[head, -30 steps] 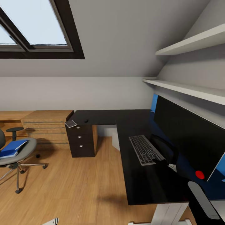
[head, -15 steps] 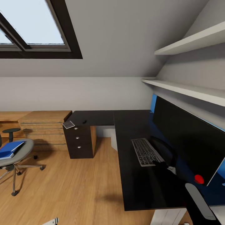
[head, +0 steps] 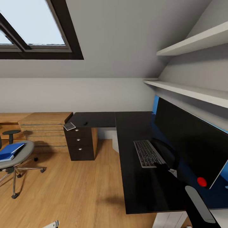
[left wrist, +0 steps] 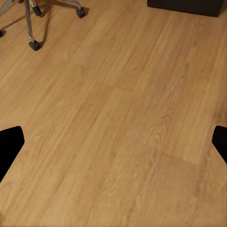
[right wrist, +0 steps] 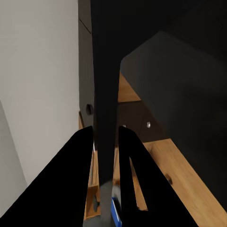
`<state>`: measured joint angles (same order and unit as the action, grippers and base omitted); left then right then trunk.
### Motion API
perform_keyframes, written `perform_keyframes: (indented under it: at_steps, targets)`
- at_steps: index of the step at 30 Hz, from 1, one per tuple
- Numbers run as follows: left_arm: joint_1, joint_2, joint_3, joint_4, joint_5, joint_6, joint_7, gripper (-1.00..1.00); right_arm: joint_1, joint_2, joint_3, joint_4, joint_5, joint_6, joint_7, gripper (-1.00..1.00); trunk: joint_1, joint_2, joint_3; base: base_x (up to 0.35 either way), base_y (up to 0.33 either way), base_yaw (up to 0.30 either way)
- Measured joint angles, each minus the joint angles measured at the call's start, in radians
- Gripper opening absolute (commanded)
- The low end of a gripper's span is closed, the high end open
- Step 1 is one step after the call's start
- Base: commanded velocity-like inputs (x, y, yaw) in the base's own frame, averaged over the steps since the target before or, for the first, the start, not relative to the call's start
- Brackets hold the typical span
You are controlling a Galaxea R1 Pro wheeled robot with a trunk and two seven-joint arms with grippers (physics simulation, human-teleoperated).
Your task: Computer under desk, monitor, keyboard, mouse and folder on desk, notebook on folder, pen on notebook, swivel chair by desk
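Nearest you, the desk ends in a straight front edge, with open oak floor to its left. Your left gripper hangs over bare planks, fingers spread wide and holding nothing. Your right gripper has its fingers close together with a dark edge between; you cannot tell if they grip it. Farther on, the keyboard lies before the monitor. The folder rests on the swivel chair, well apart from the desk.
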<state>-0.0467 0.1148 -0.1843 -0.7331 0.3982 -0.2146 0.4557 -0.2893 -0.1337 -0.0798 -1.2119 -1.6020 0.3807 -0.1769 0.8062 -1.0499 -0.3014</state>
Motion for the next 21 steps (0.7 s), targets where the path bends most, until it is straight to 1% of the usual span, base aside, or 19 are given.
perform_keyframes:
  at_steps: [5, 11, 14, 17, 21]
  targets:
    - [0.000, 0.000, 0.000, 0.001, 0.000, -0.015, -0.001, 1.00, 0.000, 0.001, 0.000, 0.000, 0.000, 0.000, 0.001, -1.00, 0.000, 0.000, 0.000, 0.155, -0.060, 0.000]
    - [0.000, 0.000, 0.000, 0.000, 0.001, -0.019, -0.001, 1.00, 0.000, 0.001, 0.004, 0.000, 0.002, 0.000, 0.002, -1.00, 0.000, 0.000, 0.000, 0.042, -0.010, 0.000]
    - [0.000, 0.000, 0.001, 0.000, 0.001, -0.020, -0.001, 1.00, 0.000, 0.001, 0.004, 0.000, 0.002, 0.000, 0.002, -1.00, 0.000, 0.000, 0.000, 0.202, -0.002, 0.000]
    - [0.000, 0.000, 0.001, 0.000, 0.001, -0.020, -0.001, 1.00, 0.000, 0.007, 0.005, 0.000, 0.001, 0.000, 0.002, -1.00, 0.000, 0.000, 0.000, 0.204, 0.000, 0.000]
    - [0.000, 0.000, 0.001, 0.000, 0.001, -0.020, 0.000, 1.00, 0.000, 0.014, 0.005, 0.000, 0.001, 0.000, 0.003, -1.00, 0.000, 0.000, 0.000, 0.058, 0.000, 0.000]
